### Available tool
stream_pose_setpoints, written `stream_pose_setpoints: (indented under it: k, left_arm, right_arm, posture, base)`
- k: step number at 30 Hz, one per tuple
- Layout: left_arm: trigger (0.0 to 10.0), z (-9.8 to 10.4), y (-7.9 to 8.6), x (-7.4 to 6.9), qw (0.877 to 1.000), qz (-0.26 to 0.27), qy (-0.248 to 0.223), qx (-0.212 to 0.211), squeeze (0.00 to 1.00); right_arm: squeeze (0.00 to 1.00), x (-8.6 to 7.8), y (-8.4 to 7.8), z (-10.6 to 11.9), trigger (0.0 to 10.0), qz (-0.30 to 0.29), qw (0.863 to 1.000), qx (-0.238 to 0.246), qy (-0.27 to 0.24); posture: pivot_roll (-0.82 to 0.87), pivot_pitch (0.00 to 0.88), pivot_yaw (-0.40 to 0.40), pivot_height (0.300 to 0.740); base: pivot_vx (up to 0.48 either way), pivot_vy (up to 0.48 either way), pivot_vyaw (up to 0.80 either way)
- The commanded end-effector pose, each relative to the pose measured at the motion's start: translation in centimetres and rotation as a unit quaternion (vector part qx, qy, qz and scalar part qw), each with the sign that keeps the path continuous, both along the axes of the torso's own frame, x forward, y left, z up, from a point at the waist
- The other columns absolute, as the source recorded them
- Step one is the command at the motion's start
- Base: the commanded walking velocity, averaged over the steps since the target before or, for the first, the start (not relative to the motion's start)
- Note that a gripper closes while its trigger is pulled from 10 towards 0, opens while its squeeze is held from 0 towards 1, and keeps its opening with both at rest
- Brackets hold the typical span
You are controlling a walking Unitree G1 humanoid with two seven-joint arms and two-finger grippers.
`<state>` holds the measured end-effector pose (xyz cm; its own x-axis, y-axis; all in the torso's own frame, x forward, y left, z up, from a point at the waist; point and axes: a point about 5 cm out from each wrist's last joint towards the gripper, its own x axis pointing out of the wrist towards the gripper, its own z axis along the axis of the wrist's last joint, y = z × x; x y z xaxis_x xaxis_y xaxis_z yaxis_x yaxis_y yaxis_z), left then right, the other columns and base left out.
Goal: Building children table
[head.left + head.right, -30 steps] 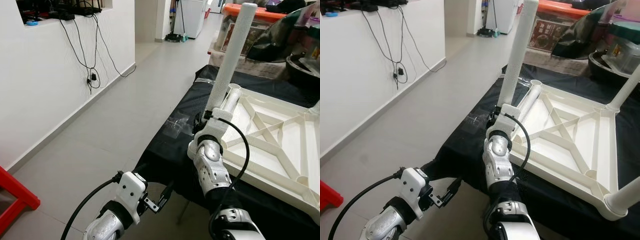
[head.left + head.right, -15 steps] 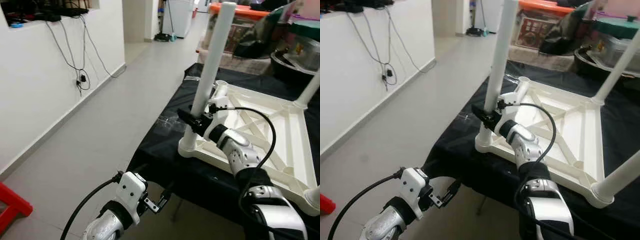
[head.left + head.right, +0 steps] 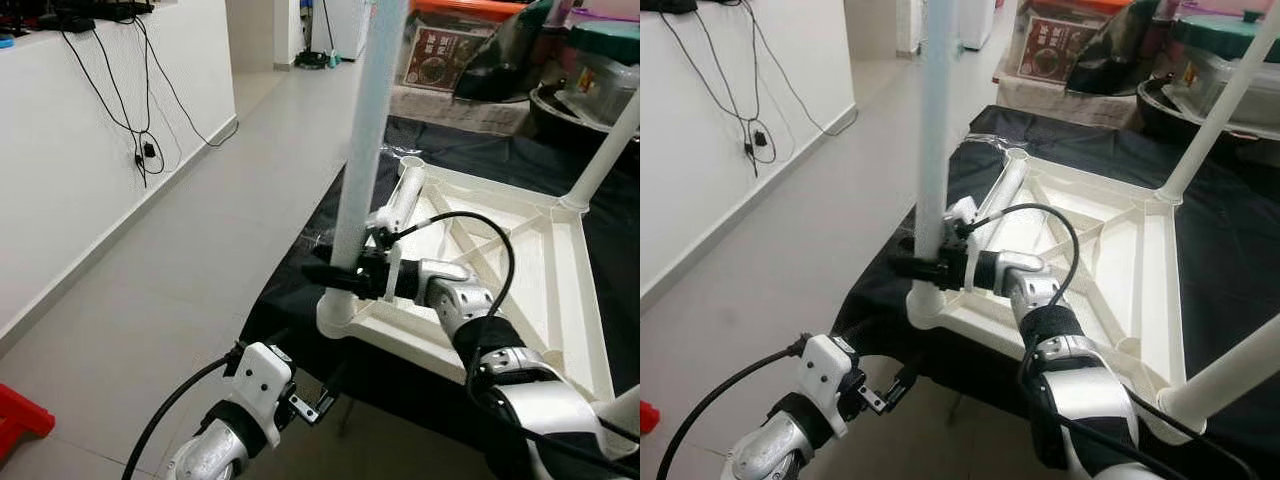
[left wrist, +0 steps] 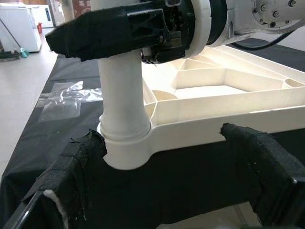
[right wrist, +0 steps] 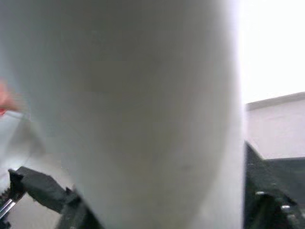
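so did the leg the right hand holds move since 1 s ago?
Yes. The white leg turned while standing upright in its near-left corner socket, right hand clamped low on it.

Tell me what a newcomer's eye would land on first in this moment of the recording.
First, the white table leg standing upright in the near corner socket of the upturned white tabletop, which lies on a black-covered surface. The right gripper has its jaws closed around that leg just above the socket. The left gripper hangs lower, jaws open, by the black surface's edge, facing the same corner.
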<state>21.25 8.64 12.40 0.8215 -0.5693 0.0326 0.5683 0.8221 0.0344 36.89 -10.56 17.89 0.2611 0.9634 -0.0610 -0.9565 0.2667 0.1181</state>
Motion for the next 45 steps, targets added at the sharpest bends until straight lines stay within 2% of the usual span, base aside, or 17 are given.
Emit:
stream_pose_setpoints:
  k: [1, 12, 17, 18, 19, 20, 22, 23, 24, 25, 30, 33, 34, 40, 41, 44, 45]
  left_arm:
    - [10.0, -0.2, 0.0, -0.3, 1.000, 0.001, 0.009, 0.003, 0.00]
    - [10.0, -0.4, -0.1, -0.2, 1.000, -0.001, 0.011, 0.003, 0.00]
    - [10.0, -0.4, -0.2, -0.1, 1.000, -0.003, 0.011, 0.002, 0.00]
    - [10.0, -0.5, -0.1, -0.1, 1.000, -0.004, 0.012, 0.002, 0.00]
    - [10.0, -0.5, -0.1, -0.1, 1.000, -0.004, 0.012, 0.002, 0.00]
    - [10.0, -0.5, -0.1, -0.1, 1.000, -0.006, 0.013, 0.003, 0.00]
    - [10.0, -0.5, -0.1, -0.1, 1.000, -0.006, 0.013, 0.003, 0.00]
    - [10.0, -0.5, -0.1, -0.1, 1.000, -0.008, 0.013, 0.004, 0.00]
    - [10.0, -0.5, -0.1, -0.1, 1.000, -0.008, 0.013, 0.004, 0.00]
    - [10.0, -0.6, -0.1, -0.1, 1.000, -0.010, 0.014, 0.004, 0.00]
    - [10.0, -0.6, -0.1, -0.1, 1.000, -0.010, 0.014, 0.005, 0.00]
    - [10.0, -0.6, -0.1, -0.1, 1.000, -0.010, 0.014, 0.006, 0.00]
    - [10.0, -0.6, -0.1, 0.0, 1.000, -0.009, 0.014, 0.006, 0.00]
    - [10.0, -0.6, 0.0, 0.0, 1.000, -0.009, 0.014, 0.006, 0.00]
    - [10.0, -0.5, 0.0, 0.0, 1.000, -0.009, 0.014, 0.005, 0.00]
    - [10.0, -0.5, 0.0, 0.0, 1.000, -0.009, 0.014, 0.005, 0.00]
    - [10.0, -0.5, 0.0, 0.0, 1.000, -0.009, 0.014, 0.005, 0.00]
  right_arm:
    - [0.00, -0.2, 1.1, -0.1, 0.0, 0.031, 0.999, -0.006, 0.007]
    - [0.00, 1.3, 0.1, 0.7, 0.0, -0.131, 0.990, 0.052, -0.028]
    - [0.00, 2.1, -1.6, 0.1, 0.0, -0.284, 0.957, 0.041, -0.040]
    - [0.00, 2.6, -3.8, -0.7, 0.0, -0.424, 0.904, 0.035, -0.028]
    - [0.00, 2.6, -3.8, -0.7, 0.0, -0.424, 0.904, 0.035, -0.028]
    - [0.00, 2.4, -6.4, -1.6, 0.0, -0.563, 0.826, 0.026, -0.015]
    - [0.00, 2.4, -6.4, -1.6, 0.0, -0.563, 0.826, 0.026, -0.015]
    - [0.00, 1.7, -8.2, -2.3, 0.0, -0.660, 0.751, 0.026, -0.004]
    - [0.00, 1.7, -8.2, -2.3, 0.0, -0.660, 0.751, 0.026, -0.004]
    - [0.00, 0.7, -9.2, -2.8, 0.0, -0.729, 0.684, 0.035, 0.003]
    - [0.00, -1.1, -8.2, -3.7, 0.0, -0.801, 0.592, 0.071, 0.047]
    - [0.00, -1.3, -7.6, -3.9, 0.0, -0.803, 0.589, 0.077, 0.058]
    - [0.00, -1.2, -7.0, -3.9, 8.2, -0.796, 0.599, 0.065, 0.052]
    - [0.00, -1.0, -5.9, -3.7, 10.0, -0.783, 0.619, 0.043, 0.029]
    - [1.00, -0.9, -5.3, -3.3, 10.0, -0.767, 0.639, 0.060, 0.020]
    - [1.00, -1.1, -4.6, -2.6, 10.0, -0.752, 0.655, 0.079, 0.012]
    - [0.00, -0.9, -4.5, -2.6, 10.0, -0.740, 0.668, 0.078, 0.008]
  posture:
    - [0.12, 0.069, -0.095, 0.740]
    - [0.11, 0.057, -0.092, 0.740]
    - [0.10, 0.051, -0.090, 0.740]
    - [0.09, 0.048, -0.085, 0.740]
    - [0.09, 0.048, -0.085, 0.740]
    - [0.09, 0.045, -0.080, 0.740]
    - [0.09, 0.045, -0.080, 0.740]
    - [0.09, 0.043, -0.079, 0.740]
    - [0.09, 0.043, -0.079, 0.740]
    - [0.09, 0.042, -0.079, 0.740]
    - [0.09, 0.044, -0.081, 0.740]
    - [0.09, 0.045, -0.079, 0.740]
    - [0.09, 0.048, -0.080, 0.740]
    - [0.09, 0.050, -0.079, 0.740]
    - [0.09, 0.053, -0.079, 0.740]
    - [0.08, 0.055, -0.076, 0.740]
    - [0.08, 0.053, -0.077, 0.740]
  base:
    - [0.000, 0.000, 0.00]
    - [0.000, 0.000, 0.00]
    - [0.000, 0.000, 0.00]
    - [0.000, 0.000, 0.00]
    - [0.000, 0.000, 0.00]
    - [0.000, 0.000, 0.00]
    - [0.000, 0.000, 0.00]
    - [0.000, 0.000, 0.00]
    - [0.000, 0.000, 0.00]
    - [0.000, 0.000, 0.00]
    - [0.000, 0.000, 0.00]
    - [0.000, 0.000, 0.00]
    - [0.000, 0.000, 0.00]
    - [0.000, 0.000, 0.00]
    - [0.000, 0.000, 0.00]
    - [0.000, 0.000, 0.00]
    - [0.000, 0.000, 0.00]
